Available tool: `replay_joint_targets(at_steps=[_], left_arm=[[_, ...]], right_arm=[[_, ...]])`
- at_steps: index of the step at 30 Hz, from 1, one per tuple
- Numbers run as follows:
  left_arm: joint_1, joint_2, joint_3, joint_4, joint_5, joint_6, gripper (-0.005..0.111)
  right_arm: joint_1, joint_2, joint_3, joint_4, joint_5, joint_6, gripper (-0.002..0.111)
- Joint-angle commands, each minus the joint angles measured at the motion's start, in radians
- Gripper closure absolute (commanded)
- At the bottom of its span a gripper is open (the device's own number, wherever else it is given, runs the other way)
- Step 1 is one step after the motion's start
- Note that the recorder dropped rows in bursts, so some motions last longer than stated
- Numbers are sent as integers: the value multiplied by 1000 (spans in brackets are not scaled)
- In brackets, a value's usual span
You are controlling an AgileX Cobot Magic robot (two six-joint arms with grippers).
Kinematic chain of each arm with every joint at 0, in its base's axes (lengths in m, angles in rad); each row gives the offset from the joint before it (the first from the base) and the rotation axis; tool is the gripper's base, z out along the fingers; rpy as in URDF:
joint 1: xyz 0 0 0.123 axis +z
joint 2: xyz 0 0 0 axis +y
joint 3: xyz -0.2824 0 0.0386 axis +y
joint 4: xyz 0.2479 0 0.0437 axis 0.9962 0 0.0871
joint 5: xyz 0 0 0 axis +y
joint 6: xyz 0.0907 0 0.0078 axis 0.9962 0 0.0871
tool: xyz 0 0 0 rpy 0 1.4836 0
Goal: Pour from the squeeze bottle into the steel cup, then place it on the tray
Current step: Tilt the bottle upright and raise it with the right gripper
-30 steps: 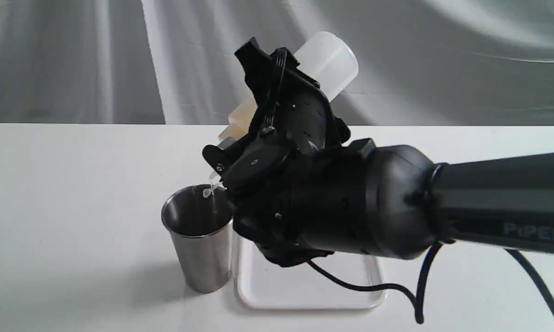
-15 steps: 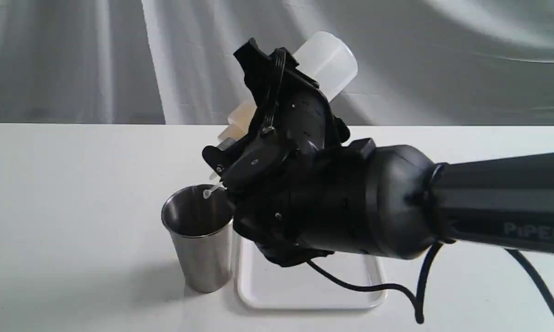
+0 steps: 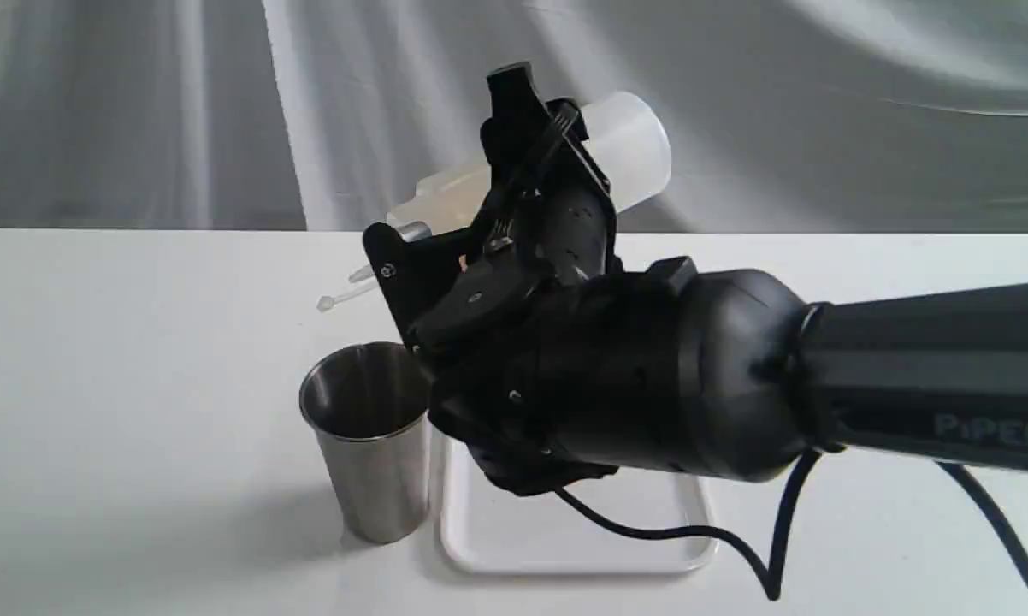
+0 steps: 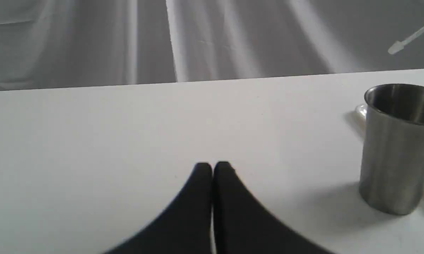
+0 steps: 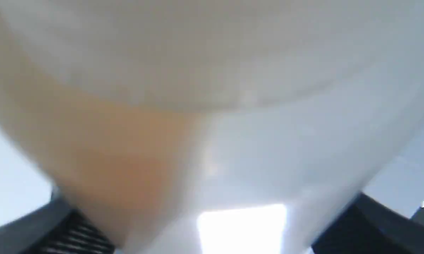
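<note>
table [image 3: 138, 359]: white, flat, matte | curtain [image 3: 223, 103]: grey cloth, draped in soft folds, behind the table's far edge

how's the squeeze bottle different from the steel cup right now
The squeeze bottle is translucent whitish plastic; the steel cup is opaque brushed metal. The bottle is held tilted nearly sideways in the air; the cup stands upright on the table. The bottle shows amber liquid; the cup's contents are hidden. Both are round containers.

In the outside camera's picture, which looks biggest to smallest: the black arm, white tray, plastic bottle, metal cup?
1. Black robot arm, nearest the camera.
2. Flat white rectangular tray, partly covered.
3. Translucent plastic squeeze bottle and brushed steel cup: the bottle looks longer, but the right gripper hides its middle: unranked.
</note>
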Motion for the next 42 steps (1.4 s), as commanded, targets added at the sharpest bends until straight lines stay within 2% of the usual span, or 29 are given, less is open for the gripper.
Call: replay_joint_targets(at_steps=[1, 10, 27, 37, 42], left_arm=[[2, -3, 4, -1, -8, -6, 107], [2, -3, 4, -1, -8, -4, 107], [2, -3, 4, -1, -8, -6, 107], [2, -3, 4, -1, -8, -4, 107], [2, -3, 4, -1, -8, -6, 107]], right_arm=[[1, -15, -7, 16, 13, 94, 94], [-3, -40, -7, 166, 13, 281, 94], [-30, -163, -7, 345, 13, 991, 94], [-103, -297, -7, 385, -3, 1006, 94], [-145, -365, -7, 457, -136, 1006, 94]])
